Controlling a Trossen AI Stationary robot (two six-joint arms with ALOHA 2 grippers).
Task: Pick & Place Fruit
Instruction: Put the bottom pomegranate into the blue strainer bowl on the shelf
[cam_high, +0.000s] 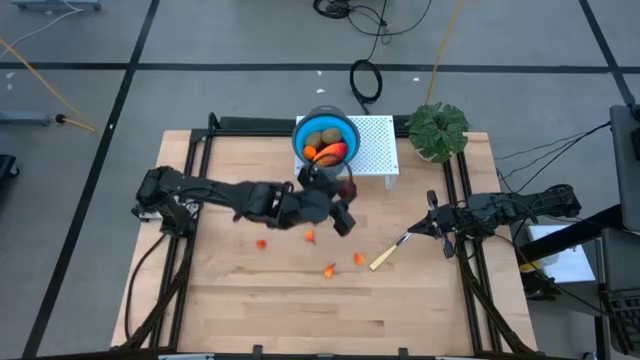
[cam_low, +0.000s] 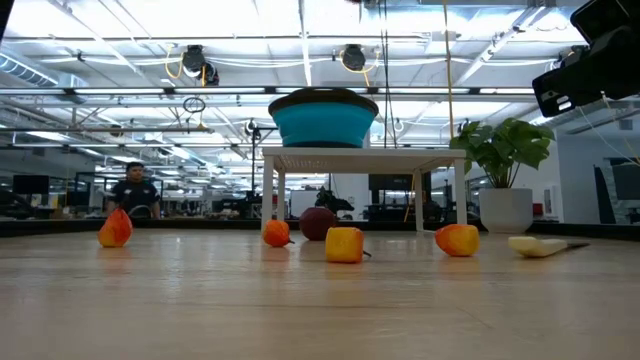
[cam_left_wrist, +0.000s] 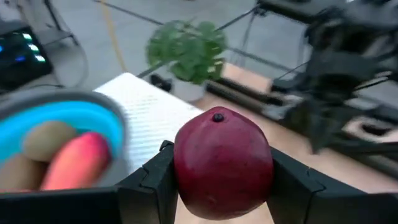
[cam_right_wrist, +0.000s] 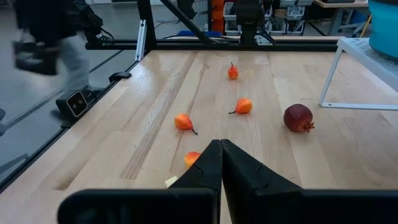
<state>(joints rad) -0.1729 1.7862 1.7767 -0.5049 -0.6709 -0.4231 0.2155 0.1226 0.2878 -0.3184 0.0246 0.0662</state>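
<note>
My left gripper (cam_high: 340, 200) hovers near the blue bowl (cam_high: 325, 140) and is shut on a dark red ball (cam_left_wrist: 222, 162). The bowl stands on a white perforated stand (cam_high: 372, 145). It holds two brownish-green ovals (cam_left_wrist: 46, 140) and the long red-orange piece (cam_left_wrist: 78, 163). A second dark red ball (cam_right_wrist: 298, 118) rests on the table by the stand. Several small orange bits (cam_right_wrist: 184, 122) lie on the wood. My right gripper (cam_right_wrist: 221, 146) waits shut at the table's right side. My left gripper pinches the dark red ball between its two fingers (cam_left_wrist: 152, 183), one on each opposite side of its round body (cam_left_wrist: 186, 174). The ball's small dark tip (cam_left_wrist: 217, 116) points up. It is lifted clear, above the height of the bowl's rim.
A yellow-handled knife (cam_high: 390, 255) lies near the right gripper. A green potted plant (cam_high: 438, 130) stands at the far right corner beside the stand. The stand's legs (cam_low: 272, 195) straddle part of the far table. A person (cam_low: 132, 190) shows in the room beyond.
</note>
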